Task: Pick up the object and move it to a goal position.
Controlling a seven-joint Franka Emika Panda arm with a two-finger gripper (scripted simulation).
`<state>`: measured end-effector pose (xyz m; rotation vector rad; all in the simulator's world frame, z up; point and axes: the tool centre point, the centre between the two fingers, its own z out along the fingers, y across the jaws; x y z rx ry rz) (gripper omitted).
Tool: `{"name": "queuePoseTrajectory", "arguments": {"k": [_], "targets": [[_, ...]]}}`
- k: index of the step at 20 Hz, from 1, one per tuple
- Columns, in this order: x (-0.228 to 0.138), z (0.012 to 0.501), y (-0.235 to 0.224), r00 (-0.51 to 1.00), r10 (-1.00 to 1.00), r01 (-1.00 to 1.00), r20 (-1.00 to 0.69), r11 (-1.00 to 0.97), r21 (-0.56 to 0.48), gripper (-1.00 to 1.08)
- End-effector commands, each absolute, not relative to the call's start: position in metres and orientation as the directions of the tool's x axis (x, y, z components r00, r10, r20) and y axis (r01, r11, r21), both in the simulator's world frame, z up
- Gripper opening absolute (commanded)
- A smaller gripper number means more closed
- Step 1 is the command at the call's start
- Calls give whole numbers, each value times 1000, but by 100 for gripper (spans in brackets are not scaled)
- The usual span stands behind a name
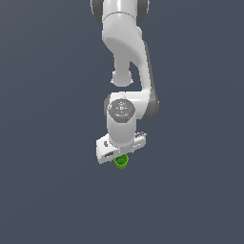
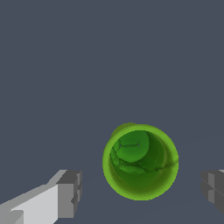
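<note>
Fingers [image 2: 68, 194] of my gripper [image 2: 140, 192] stood spread wide, one grey pad on each side of the object [image 2: 140, 162], with clear gaps between the pads and its green wall, so nothing was clamped. That object, a small bright green cup, sat upright with its hollow top facing my wrist camera, and I could see down to its mottled green floor. It lay between my pads but a little off their line rather than squarely on it. In the exterior view my white arm [image 1: 126, 52] reached down over the flat dark grey ground [image 1: 47, 190], and my gripper [image 1: 120, 155] hung just above the object [image 1: 121, 162], which peeked out below the hand's lower edge, much narrower than the hand itself. Whether my fingertips touched the ground, I could not tell.
</note>
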<state>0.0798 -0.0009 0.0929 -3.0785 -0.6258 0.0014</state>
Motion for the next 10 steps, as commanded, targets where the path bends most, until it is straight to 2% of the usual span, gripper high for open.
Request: {"name": "queuePoseTrajectory", "arguments": {"k": [1,10], "targets": [[80,92,-1,921,391,391,0,-921,0,100],[79,51,-1,919,394,394,0,-919,0,100]]}}
